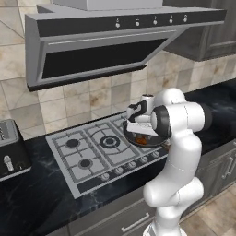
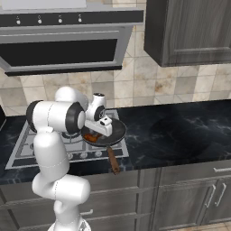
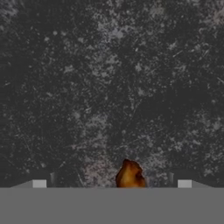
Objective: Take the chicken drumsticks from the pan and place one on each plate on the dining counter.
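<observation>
Over the round dark frying pan (image 2: 113, 133) on the steel hob (image 1: 87, 154): two-finger gripper (image 3: 112, 183) spread wide, holding nothing.
Orange-brown chicken drumstick (image 3: 130, 176) lies on the pan floor between the fingertips; wooden handle (image 2: 113, 160) overhangs the black marbled counter (image 2: 180, 133) edge.

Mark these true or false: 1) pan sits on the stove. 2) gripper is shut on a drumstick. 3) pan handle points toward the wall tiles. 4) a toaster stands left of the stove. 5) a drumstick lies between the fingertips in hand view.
1) True: the pan sits on the stove.
2) False: the gripper is open, holding nothing.
3) False: the handle points toward the counter's front edge.
4) True: the toaster stands left of the stove.
5) True: a drumstick lies between them.
</observation>
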Available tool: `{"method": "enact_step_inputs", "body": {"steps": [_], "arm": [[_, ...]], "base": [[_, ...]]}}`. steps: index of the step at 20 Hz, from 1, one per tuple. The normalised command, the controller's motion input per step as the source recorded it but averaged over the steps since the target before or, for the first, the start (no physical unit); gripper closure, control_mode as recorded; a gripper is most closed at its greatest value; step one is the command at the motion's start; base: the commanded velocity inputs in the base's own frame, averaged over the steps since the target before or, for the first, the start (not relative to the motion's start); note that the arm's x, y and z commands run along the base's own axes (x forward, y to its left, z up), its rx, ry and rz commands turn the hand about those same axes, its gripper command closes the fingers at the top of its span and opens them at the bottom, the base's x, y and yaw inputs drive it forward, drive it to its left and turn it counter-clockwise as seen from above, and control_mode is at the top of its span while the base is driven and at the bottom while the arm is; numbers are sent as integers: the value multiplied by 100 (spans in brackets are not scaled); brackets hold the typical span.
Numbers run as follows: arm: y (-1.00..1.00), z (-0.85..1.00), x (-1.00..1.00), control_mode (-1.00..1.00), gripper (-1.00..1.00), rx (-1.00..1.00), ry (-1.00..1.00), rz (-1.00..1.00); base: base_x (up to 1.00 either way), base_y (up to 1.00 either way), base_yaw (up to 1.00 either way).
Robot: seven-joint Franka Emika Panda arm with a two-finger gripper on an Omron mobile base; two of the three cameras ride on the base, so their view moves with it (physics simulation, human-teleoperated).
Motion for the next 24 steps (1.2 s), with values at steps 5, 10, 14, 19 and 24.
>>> {"method": "enact_step_inputs", "body": {"steps": [5, 10, 14, 19, 24], "arm": [[3, 0, -10, -100, -100, 0, 0, -4], [7, 0, -9, -100, -100, 0, -1, -6], [2, 0, -1, -100, -100, 0, 0, -4], [0, -8, 6, -100, -100, 0, 0, -1], [0, -15, 11, -100, 100, 0, 0, 0]], "base": [[0, 0, 0], [0, 0, 0], [0, 0, 0], [0, 0, 0], [0, 0, 0]]}}
